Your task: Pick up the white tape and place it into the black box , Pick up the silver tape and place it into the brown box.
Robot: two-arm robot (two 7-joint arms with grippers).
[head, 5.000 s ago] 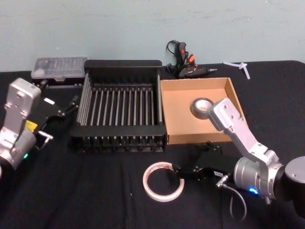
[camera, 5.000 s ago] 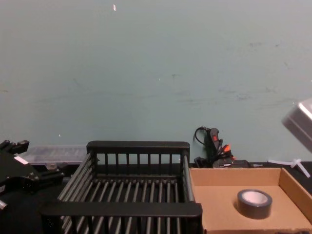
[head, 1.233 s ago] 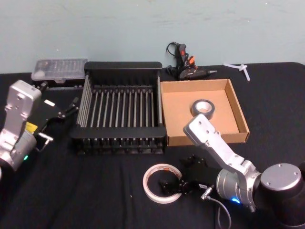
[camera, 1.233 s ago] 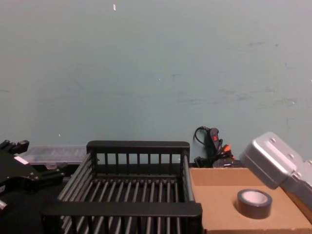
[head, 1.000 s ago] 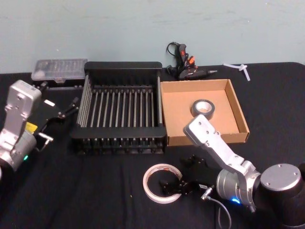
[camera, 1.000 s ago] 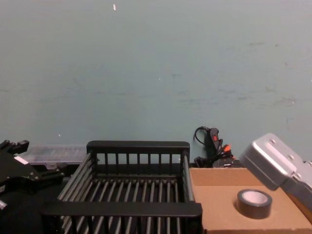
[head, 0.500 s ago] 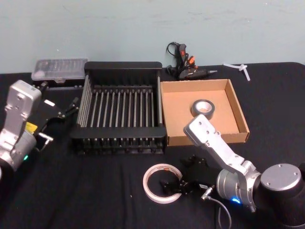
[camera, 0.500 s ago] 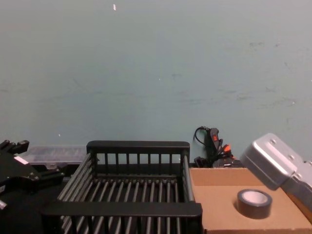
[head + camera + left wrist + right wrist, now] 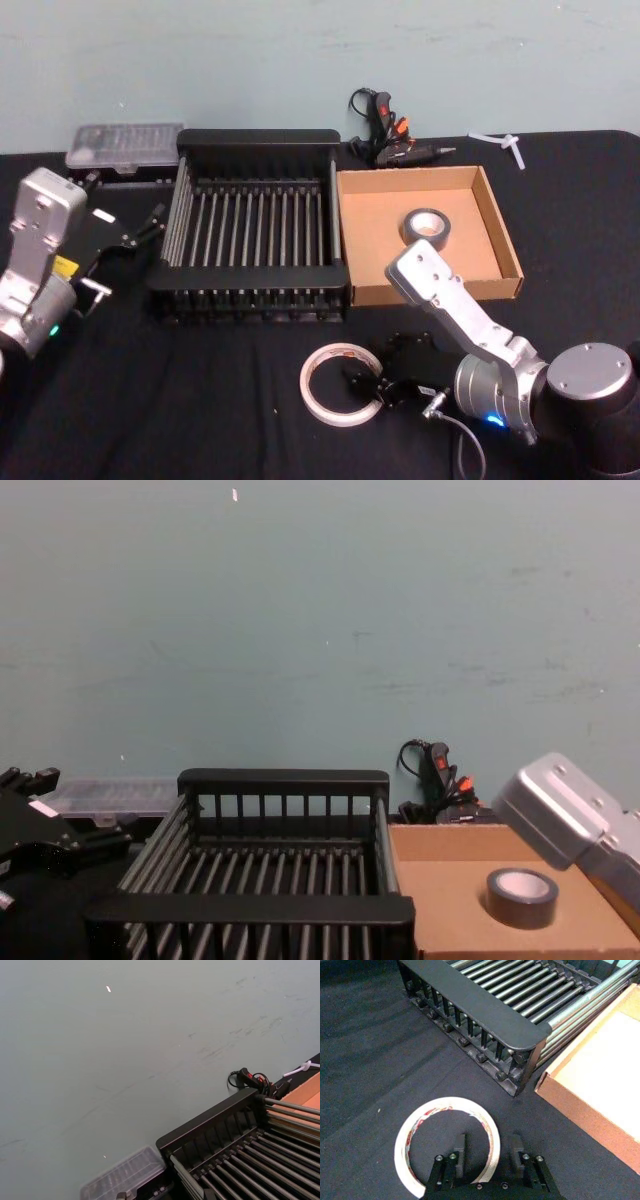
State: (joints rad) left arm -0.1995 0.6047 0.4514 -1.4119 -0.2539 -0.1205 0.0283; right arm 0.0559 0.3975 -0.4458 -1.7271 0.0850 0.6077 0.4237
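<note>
The right end effector (image 9: 487, 1152) lay low at the near right of the black-covered surface (image 9: 200, 400), its two fingers straddling the right-hand band of the white tape (image 9: 342, 383), one inside the ring and one outside. Compared with half a second before, the fingers had drawn closer together on the band (full contact could not be confirmed, so the grip is judged closing rather than secured). The ring itself lay flat where it had been, just near of the black box (image 9: 253, 228), which held nothing. The silver tape (image 9: 426, 226) already rested inside the brown box (image 9: 370, 215), so that half of the task appeared complete. The left end effector (image 9: 138, 232) was parked left of the black box, unchanged; its fingers were open. A lift and a carry toward the far left would come next.
</note>
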